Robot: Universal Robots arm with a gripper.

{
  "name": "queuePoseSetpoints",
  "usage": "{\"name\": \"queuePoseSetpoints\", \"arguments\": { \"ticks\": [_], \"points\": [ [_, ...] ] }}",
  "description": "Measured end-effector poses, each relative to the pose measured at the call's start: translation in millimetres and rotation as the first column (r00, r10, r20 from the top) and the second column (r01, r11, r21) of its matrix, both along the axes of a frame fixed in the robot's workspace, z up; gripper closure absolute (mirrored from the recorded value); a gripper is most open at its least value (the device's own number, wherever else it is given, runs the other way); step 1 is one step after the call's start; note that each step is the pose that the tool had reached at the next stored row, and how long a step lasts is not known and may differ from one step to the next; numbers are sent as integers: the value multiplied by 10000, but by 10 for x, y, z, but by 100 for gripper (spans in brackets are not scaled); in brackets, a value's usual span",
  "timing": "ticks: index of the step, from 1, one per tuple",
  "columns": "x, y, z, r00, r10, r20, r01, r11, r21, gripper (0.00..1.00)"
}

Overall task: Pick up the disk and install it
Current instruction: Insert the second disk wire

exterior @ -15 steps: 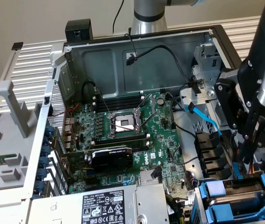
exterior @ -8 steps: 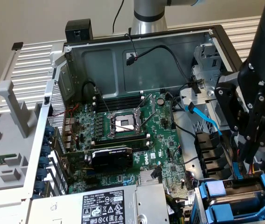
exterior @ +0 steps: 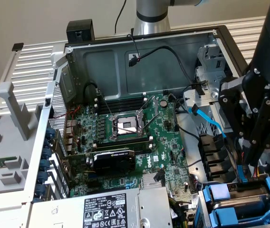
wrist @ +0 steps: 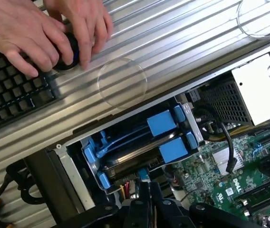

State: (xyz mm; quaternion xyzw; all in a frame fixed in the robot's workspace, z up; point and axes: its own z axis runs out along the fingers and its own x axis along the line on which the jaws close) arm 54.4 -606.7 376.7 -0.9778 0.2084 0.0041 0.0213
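Readable marks inside the open computer case

The green motherboard bears a white "DELL" logo near its lower middle in the exterior view, and the same logo shows on the board in the wrist view. The white label on the grey power-supply box carries rows of certification symbols and fine print, too small to read.

The open grey metal computer case holds a green motherboard on its floor. At the case's near edge sits a grey power-supply box; in the corner toward the exterior view's right stands a blue plastic drive bay. The black robot gripper hangs above that bay.
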Motion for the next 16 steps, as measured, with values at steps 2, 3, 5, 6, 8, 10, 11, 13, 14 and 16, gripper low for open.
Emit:
{"name": "queuePoseSetpoints", "arguments": {
  "ticks": [2,3,5,6,8,10,11,13,14,16],
  "points": [
    [0,0,0,9993,370,2,-370,9993,1,85],
    [0,0,0,9985,544,4,-544,9985,0,85],
    [0,0,0,9959,909,14,-909,9959,-1,85],
    [0,0,0,9940,1092,22,-1092,9940,-3,85],
    [0,-1,-1,9896,1441,32,-1441,9896,-9,85],
    [0,0,-2,9862,1653,20,-1653,9862,-96,85],
    [1,0,-1,9853,1707,7,-1707,9852,-178,85],
    [2,0,-1,9842,1771,-22,-1771,9836,-342,85],
    [3,0,-1,9837,1796,-30,-1796,9830,-387,85],
    [7,-1,-1,9828,1848,-2,-1847,9820,-396,85]
  ]
}}
